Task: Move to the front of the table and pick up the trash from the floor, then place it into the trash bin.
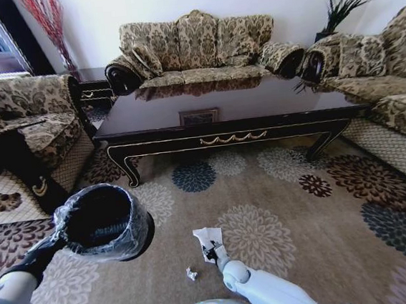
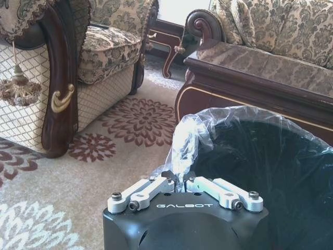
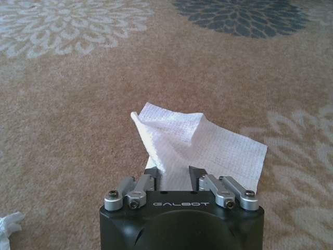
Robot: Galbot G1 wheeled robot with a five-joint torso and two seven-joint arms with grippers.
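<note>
While GALBOT was printed on both wrists, the right gripper (image 3: 177, 177) was closing on the white napkin (image 3: 200, 143) on the carpet (image 3: 62, 130) before the table (image 1: 223, 132), and the left gripper (image 2: 180, 179) clamped the bin (image 2: 270, 166) liner's rim.

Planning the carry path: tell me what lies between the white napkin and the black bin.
In the head view, bare patterned carpet separates the flat white paper napkin from the bag-lined round black bin.

"GALBOT" is printed on the left hand (image 2: 183, 183) and right hand (image 3: 177, 174).
</note>
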